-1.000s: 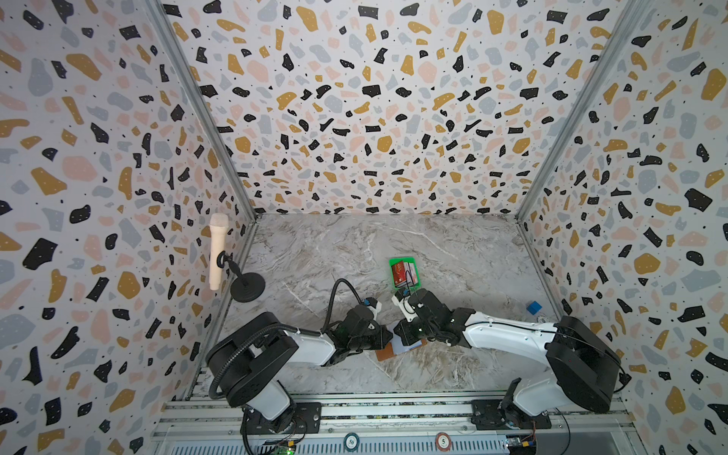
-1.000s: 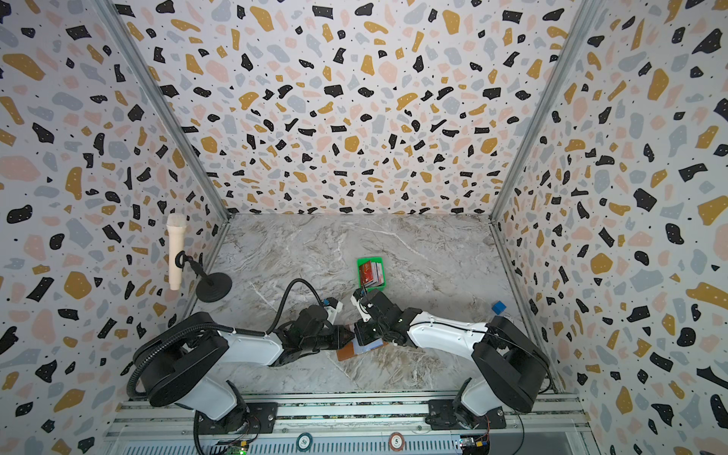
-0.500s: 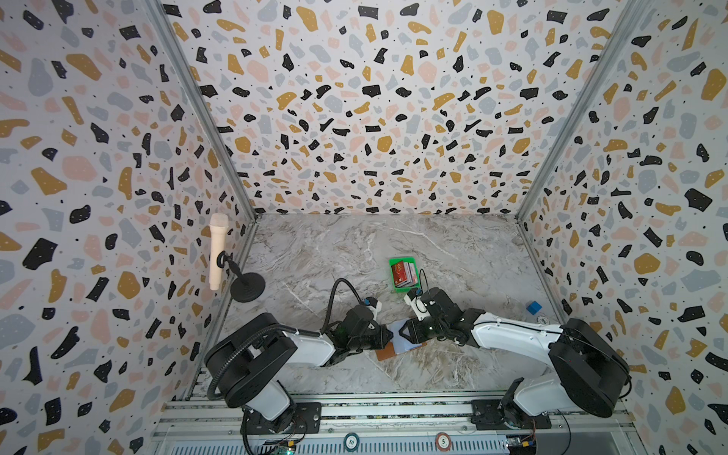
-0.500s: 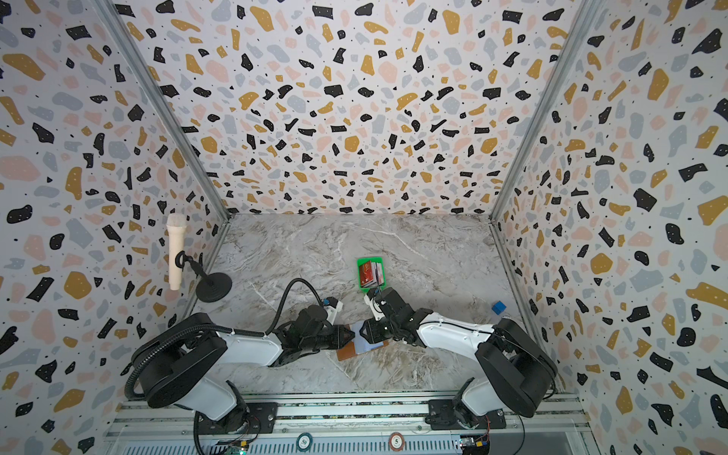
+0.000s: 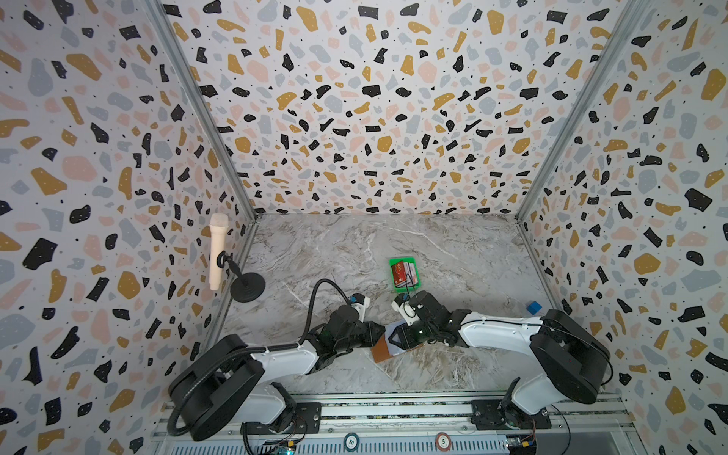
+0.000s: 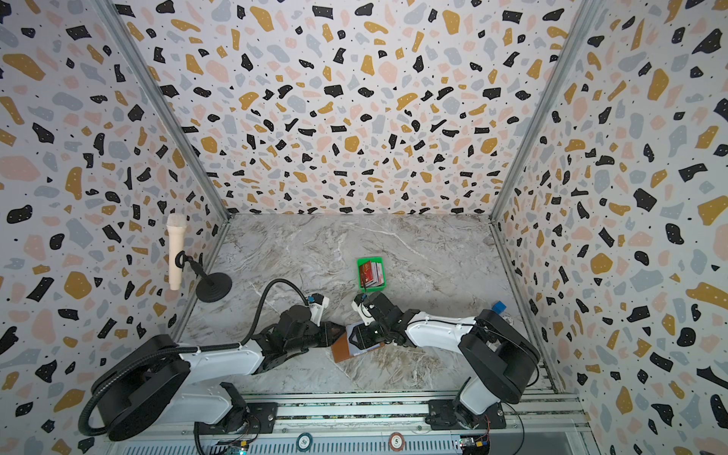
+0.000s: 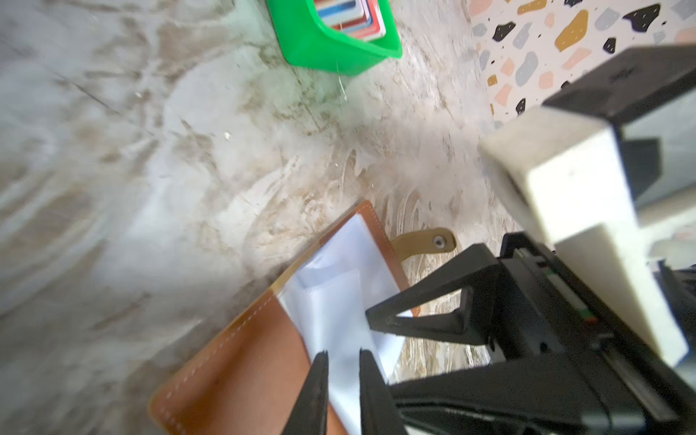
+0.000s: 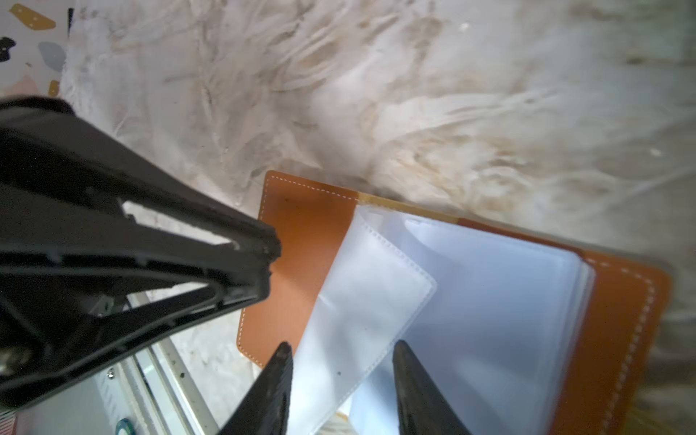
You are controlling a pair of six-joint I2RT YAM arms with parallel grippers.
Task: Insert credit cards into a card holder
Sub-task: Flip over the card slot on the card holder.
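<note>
The tan card holder [image 5: 381, 350] [image 6: 339, 350] lies open on the marble table, near its front middle, with pale sleeves [image 8: 489, 293] showing. One sleeve leaf [image 8: 369, 301] stands lifted. My right gripper [image 8: 341, 346] [image 5: 390, 339] is open, its fingers either side of that leaf without pinching it. My left gripper [image 7: 343, 354] [image 5: 379, 334] hovers over the sleeves from the other side, jaws only slightly apart, nothing clearly between them. The credit cards [image 5: 402, 272] [image 7: 350, 15] sit stacked in a green tray [image 5: 402, 260] just behind the holder.
A microphone [image 5: 218, 256] on a black stand [image 5: 247, 287] is at the left wall. A small blue block [image 5: 533, 307] lies by the right wall. Terrazzo walls close in three sides, and a metal rail [image 5: 394, 409] runs along the front.
My right gripper's jaws have opened wide over the holder and it has stayed about in place. My left gripper's jaws have parted a little.
</note>
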